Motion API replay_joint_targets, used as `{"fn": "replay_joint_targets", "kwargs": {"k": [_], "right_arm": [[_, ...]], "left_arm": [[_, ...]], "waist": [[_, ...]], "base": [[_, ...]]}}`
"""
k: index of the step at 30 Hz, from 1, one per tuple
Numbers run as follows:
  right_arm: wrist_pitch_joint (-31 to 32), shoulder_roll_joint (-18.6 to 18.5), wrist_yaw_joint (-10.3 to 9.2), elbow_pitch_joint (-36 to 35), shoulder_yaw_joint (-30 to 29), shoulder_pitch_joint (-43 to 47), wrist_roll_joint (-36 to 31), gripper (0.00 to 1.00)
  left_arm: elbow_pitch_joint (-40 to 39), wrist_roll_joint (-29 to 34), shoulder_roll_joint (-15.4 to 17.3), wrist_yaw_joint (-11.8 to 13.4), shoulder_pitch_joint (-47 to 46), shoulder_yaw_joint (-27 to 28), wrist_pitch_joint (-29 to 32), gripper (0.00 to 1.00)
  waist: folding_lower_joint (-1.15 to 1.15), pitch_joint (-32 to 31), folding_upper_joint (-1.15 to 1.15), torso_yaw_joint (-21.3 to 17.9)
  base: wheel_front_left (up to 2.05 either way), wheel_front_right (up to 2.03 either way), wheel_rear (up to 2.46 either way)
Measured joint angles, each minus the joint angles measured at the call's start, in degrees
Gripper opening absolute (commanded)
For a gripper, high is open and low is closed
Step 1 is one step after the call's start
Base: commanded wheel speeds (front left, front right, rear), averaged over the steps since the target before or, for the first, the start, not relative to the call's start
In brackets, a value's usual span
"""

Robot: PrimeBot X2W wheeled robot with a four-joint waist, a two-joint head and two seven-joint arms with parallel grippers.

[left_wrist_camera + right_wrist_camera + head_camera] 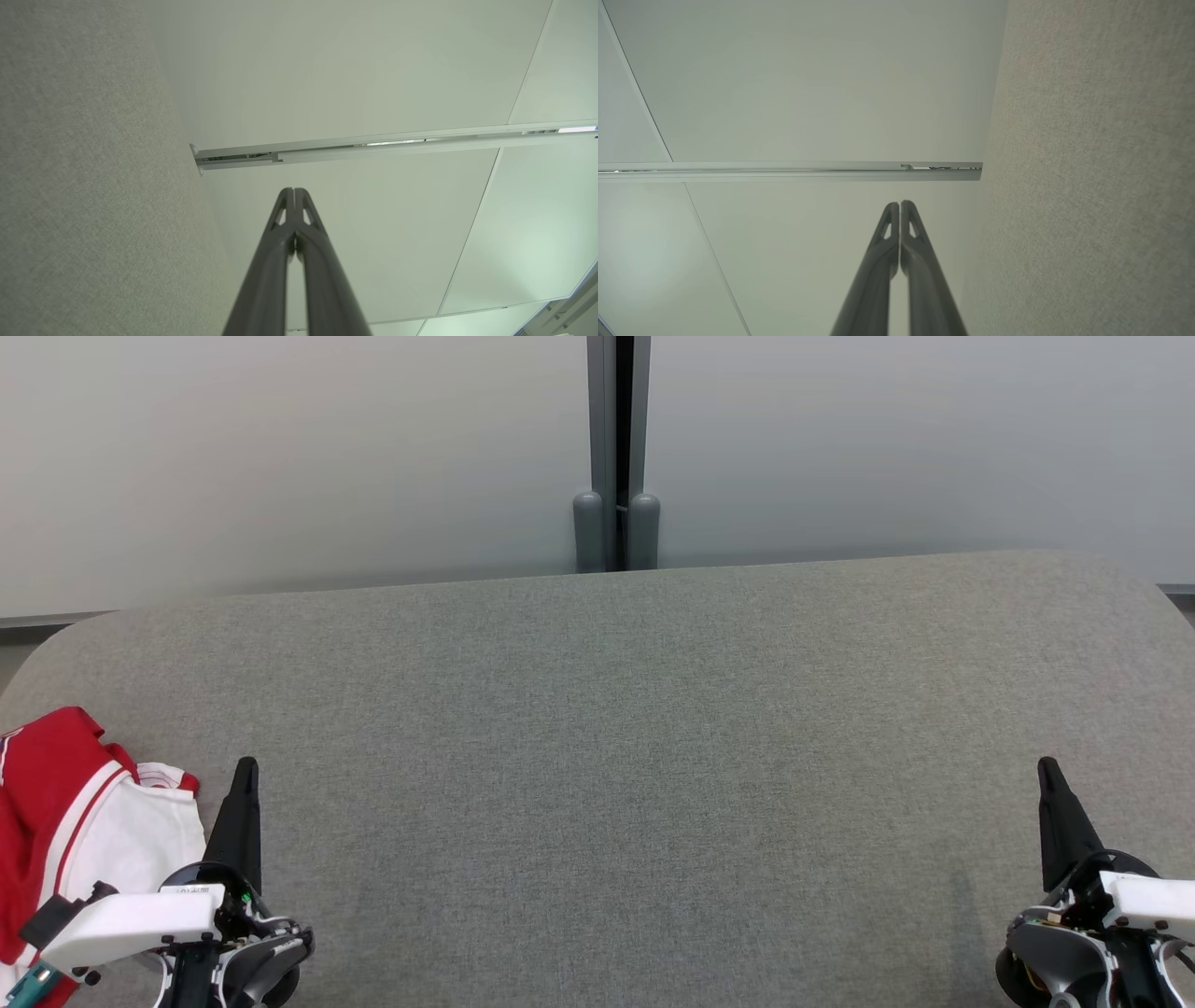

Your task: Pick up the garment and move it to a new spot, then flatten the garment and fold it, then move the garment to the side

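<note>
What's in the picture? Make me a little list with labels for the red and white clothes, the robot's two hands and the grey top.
Garment: red and white cloth garment, bunched at lower left of head view, not gripped
Surface: grey woven fabric surface, under the garment
Left gripper: shut, empty, beside the garment
Right gripper: shut, empty, far from the garment
Behind: pale wall panels, grey post

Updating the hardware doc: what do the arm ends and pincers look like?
Left pincer and right pincer: two long dark fingers each, tapering to points, with small triangular cut-outs near the tips. Behind each sit a black round hub, a white boxy housing and silver-grey shells. The left one carries a green light.
</note>
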Motion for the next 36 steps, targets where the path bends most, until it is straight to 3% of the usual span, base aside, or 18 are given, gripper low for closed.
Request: {"fn": "replay_joint_targets", "kwargs": {"k": [24, 25, 36], "right_arm": [[0.0, 0.0, 0.0, 0.0, 0.0, -0.01, 0.0, 0.0], [0.0, 0.02, 0.0, 0.14, -0.01, 0.09, 0.01, 1.0], [-1.65, 0.81, -0.02, 2.16, 1.42, 2.81, -0.4, 1.0]], "left_arm": [[0.0, 0.01, 0.0, 0.0, 0.0, 0.0, 0.0, 0.0], [0.15, 0.0, -0.03, 0.0, 0.08, -0.01, -0.01, 1.0], [1.91, 0.47, -1.02, 0.01, 3.31, -1.82, -1.81, 1.0]], "waist": [[0.0, 0.0, 0.0, 0.0], [0.0, 0.0, 0.0, 0.0], [0.0, 0.06, 0.0, -0.08]], "base": [[0.0, 0.0, 0.0], [0.0, 0.0, 0.0], [0.0, 0.0, 0.0]]}}
